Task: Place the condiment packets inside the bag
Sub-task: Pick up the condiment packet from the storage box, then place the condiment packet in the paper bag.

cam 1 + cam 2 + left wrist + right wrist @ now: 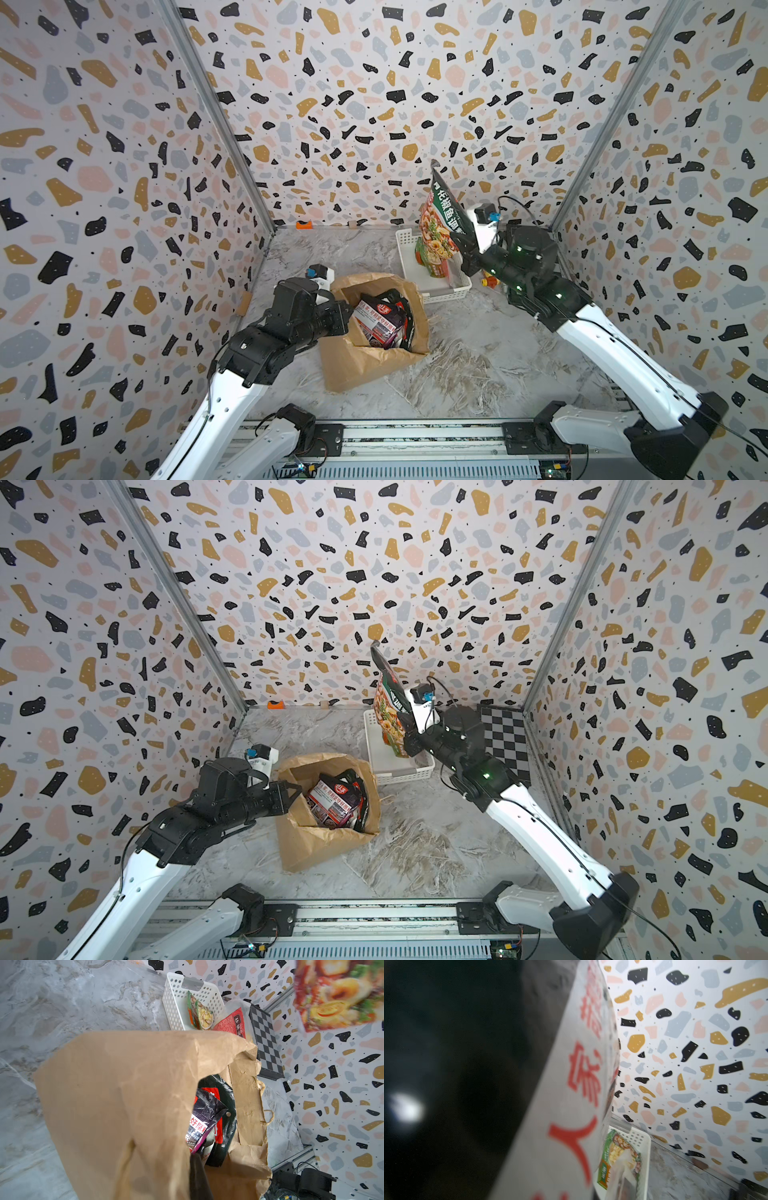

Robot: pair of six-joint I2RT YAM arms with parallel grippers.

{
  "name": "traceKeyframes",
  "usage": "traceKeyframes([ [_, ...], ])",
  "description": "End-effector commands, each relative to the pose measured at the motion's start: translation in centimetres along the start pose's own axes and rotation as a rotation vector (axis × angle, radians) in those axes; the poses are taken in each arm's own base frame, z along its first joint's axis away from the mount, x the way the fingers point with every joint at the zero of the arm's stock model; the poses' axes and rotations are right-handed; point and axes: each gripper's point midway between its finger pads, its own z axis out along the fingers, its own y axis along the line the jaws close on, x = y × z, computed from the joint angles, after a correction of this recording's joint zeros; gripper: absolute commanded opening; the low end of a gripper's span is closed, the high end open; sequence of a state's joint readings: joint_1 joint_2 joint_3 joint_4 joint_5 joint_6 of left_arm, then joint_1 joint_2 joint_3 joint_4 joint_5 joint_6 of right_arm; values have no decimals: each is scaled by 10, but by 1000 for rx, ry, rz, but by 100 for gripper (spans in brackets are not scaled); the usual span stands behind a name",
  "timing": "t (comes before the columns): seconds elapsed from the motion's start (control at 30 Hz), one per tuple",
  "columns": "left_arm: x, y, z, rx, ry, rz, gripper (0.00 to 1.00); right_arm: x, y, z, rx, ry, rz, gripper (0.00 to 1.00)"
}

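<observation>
The brown paper bag stands open mid-table. Black-red condiment packets lie inside it. My left gripper is shut on the bag's left rim; one dark finger shows inside the bag, the other is hidden behind the paper. My right gripper is shut on a green packet, held upright above the basket; its dark back with a pale, red-lettered band fills the left half of the right wrist view.
The white perforated basket at the back right holds another green packet and a red one. A small yellow-red toy and a checkerboard lie beside it.
</observation>
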State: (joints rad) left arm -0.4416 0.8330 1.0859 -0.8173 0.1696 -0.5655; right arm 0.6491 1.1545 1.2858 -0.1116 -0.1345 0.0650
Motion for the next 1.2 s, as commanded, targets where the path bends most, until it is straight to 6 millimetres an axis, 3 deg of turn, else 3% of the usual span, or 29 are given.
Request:
traceKeyframes([
  [0.0, -38, -28, -6, 119, -146, 7, 0, -11, 57, -37, -257, -12, 103, 0],
  [0.1, -39, -27, -5, 116, -143, 5, 0, -4, 85, -61, -360, -8, 143, 0],
  [0.2, -38, -25, -5, 111, -139, 4, 0, 8, 109, -72, -471, 16, 174, 0],
  [0.47, -30, -25, -5, 127, -118, 10, 0, 39, 152, -63, -647, 97, 126, 0],
  [0.73, -22, -24, -7, 137, -97, 32, 0, 50, 176, -37, -728, 109, 85, 0],
  [0.97, -15, -22, -4, 141, -67, 41, 0, 25, 163, -16, -620, 90, 20, 0],
  [1.17, -17, -17, -7, 116, -79, 19, 0, 31, 173, 8, -661, 79, 125, 0],
])
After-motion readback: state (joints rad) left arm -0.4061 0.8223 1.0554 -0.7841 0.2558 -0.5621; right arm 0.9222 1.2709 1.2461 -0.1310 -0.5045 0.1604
